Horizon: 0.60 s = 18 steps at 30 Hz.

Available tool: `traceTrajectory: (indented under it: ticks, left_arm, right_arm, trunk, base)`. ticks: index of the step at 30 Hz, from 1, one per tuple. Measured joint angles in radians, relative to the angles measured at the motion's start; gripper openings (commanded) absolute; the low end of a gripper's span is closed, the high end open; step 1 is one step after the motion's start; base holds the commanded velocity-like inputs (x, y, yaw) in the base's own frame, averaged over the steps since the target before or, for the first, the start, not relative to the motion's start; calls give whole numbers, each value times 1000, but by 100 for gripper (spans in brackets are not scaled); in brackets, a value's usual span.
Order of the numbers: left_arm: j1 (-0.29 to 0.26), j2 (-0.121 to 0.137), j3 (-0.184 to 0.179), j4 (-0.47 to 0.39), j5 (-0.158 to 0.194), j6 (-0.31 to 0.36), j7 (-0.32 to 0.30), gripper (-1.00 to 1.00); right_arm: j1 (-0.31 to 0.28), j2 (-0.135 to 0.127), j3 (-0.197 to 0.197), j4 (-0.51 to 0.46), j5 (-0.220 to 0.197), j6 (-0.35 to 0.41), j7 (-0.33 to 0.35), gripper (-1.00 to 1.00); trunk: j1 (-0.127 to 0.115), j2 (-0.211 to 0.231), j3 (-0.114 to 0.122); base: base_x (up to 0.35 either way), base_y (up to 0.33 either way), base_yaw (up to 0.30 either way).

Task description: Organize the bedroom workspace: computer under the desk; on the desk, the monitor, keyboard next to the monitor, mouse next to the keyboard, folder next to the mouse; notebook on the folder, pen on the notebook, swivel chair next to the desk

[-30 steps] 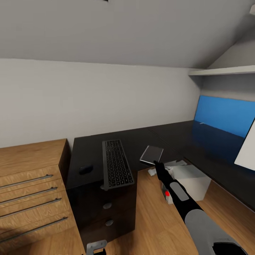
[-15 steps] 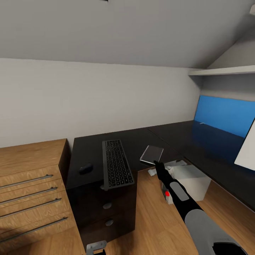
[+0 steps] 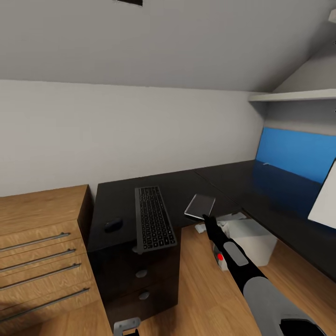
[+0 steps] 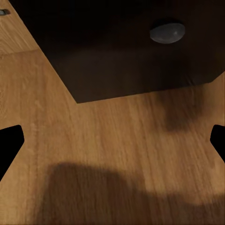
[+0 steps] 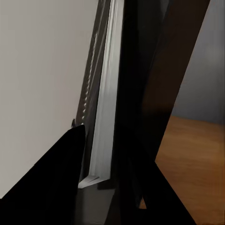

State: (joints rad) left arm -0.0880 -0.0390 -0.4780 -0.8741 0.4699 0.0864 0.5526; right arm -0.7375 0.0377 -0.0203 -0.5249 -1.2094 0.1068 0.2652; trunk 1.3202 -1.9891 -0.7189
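Note:
My right gripper (image 3: 206,216) is shut on the near edge of the grey spiral notebook (image 3: 199,205), which is tilted over the front edge of the black desk (image 3: 186,184). In the right wrist view the notebook's (image 5: 105,108) pages and spiral run between the dark fingers (image 5: 51,187). The keyboard (image 3: 153,218) lies left of it on the desk, its near end overhanging the edge, and the dark mouse (image 3: 113,225) is further left. The computer (image 3: 249,235) stands under the desk. The monitor's white back (image 3: 324,198) shows at the far right. My left gripper (image 4: 112,145) hangs open over the wooden floor.
A light wooden chest of drawers (image 3: 42,242) adjoins the desk's left end. Black drawers with a silver knob (image 3: 141,273) sit under the keyboard; the knob (image 4: 167,33) is close to my left gripper. A blue wall panel (image 3: 294,151) and a white shelf (image 3: 294,95) are at the right.
The whole view has slid down a little, so the camera has tilted up. The right arm still holds the notebook at the same place by the desk edge.

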Motion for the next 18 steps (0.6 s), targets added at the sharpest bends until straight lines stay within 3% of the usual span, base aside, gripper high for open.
traceTrajectory:
  ticks: [18]
  left_arm:
    - [0,0,-1,3,2,2,1,100]
  right_arm:
    - [0,0,4,52,1,1,-10,-100]
  trunk:
    - [-69,126,57]
  base:
    - [0,0,0]
